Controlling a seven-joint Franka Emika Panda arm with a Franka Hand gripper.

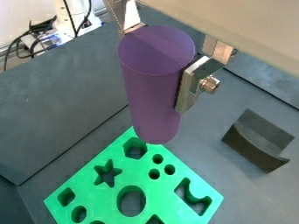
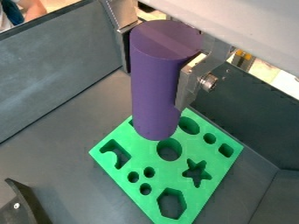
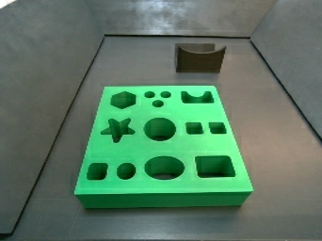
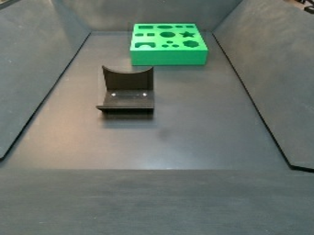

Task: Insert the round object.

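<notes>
Already gripper (image 1: 158, 63) clamps cylinder (image 1: 152, 83) near upper end, jaws closed on its sides, hanging above green board (image 2: 176, 166). Likely rigid, light, matte, not slippery; high grip leaves lower end free. Board sits toward table's far edge in side view (image 4: 171, 44); dark block (image 4: 127, 90) mid-table.
</notes>
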